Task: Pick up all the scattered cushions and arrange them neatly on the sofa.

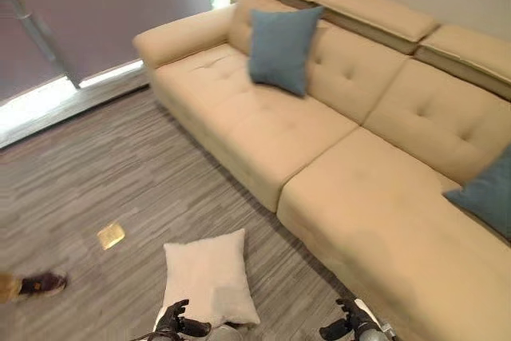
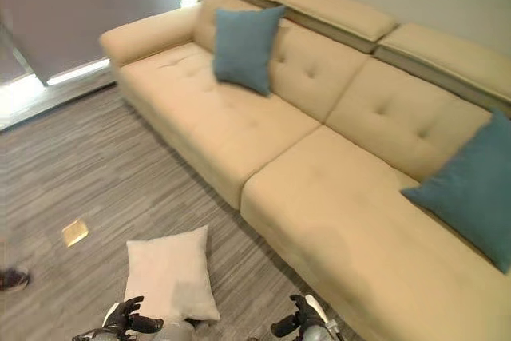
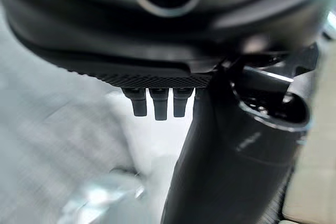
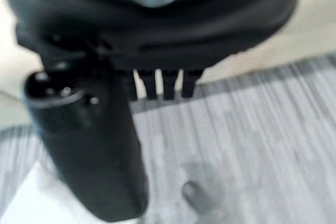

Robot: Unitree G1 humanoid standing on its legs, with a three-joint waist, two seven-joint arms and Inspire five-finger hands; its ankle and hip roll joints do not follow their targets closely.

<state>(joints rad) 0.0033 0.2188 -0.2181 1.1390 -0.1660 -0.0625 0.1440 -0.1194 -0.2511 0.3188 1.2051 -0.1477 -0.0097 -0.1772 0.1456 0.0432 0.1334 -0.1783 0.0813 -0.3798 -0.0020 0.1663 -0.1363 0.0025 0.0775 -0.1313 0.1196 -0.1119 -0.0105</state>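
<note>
A white cushion (image 1: 209, 277) lies flat on the grey floor in front of the beige sofa (image 1: 359, 197). One blue cushion (image 1: 281, 47) leans upright against the sofa's back near its left end. Another blue cushion (image 2: 471, 185) rests tilted against the back at the right end. My left hand (image 1: 177, 321) hangs low just at the near edge of the white cushion, fingers relaxed and holding nothing. My right hand (image 1: 351, 323) hangs low to the right of the cushion, close to the sofa's front, also empty. Its fingers (image 4: 168, 85) point down over the floor.
A small yellow square (image 1: 110, 235) lies on the floor left of the white cushion. A person's shoe (image 1: 40, 283) shows at the far left. A dark curtain (image 1: 96, 5) and bright window strip stand behind the sofa's left armrest (image 1: 180, 36).
</note>
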